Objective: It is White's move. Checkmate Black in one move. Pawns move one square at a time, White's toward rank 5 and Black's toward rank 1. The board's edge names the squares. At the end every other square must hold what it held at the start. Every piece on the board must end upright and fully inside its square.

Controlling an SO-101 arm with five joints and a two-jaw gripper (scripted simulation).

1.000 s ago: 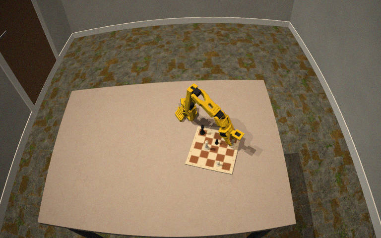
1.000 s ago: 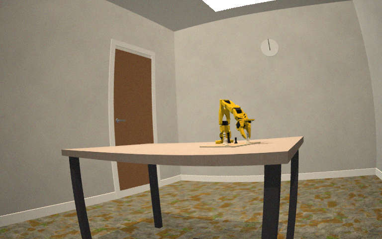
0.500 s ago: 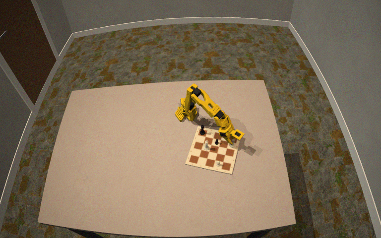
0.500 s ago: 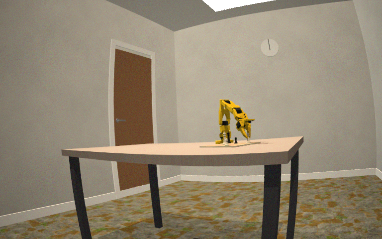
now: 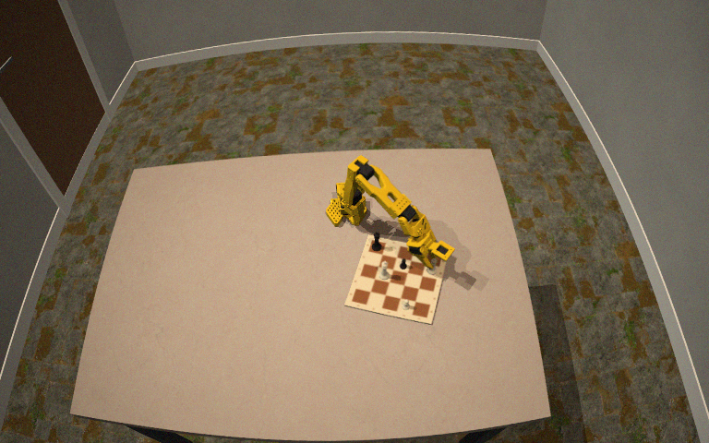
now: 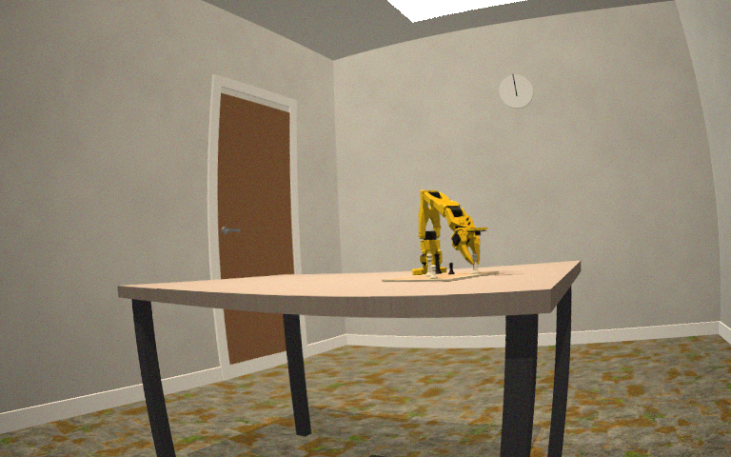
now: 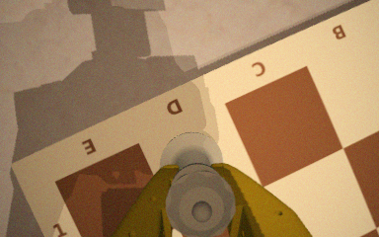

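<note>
Table [image 5: 219,292] carries everything, with the board [image 5: 366,305] lying near its right side and the arm [image 5: 387,194] reaching out from its base behind the board to the board's far right corner; the wrist view shows the edge letters B to E and a 1, so the gripper [image 7: 199,197] is over rank 1, on the light square under D.

On the board stand a tall black piece [image 5: 376,242] at the corner nearest the base, a small black piece [image 5: 402,264] near the middle, a white piece [image 5: 384,270] just left of it, and another white piece [image 5: 406,304] near the front edge; which chessman each is I cannot tell at this size.

The task's piece is the white piece [image 7: 199,199] seen from above in the wrist view; the fingers are nearly shut and pinch it on both sides, well up its stem (its round base shows below, apparently on or barely off D1).

To do this step well, in my judgement: lift straight up before any sideways travel, high enough to pass over the small black piece; keep the wrist vertical so the piece does not swing; carry it along its line to the mating square, lower until the base is flat and inside the square, then open slowly.
</note>
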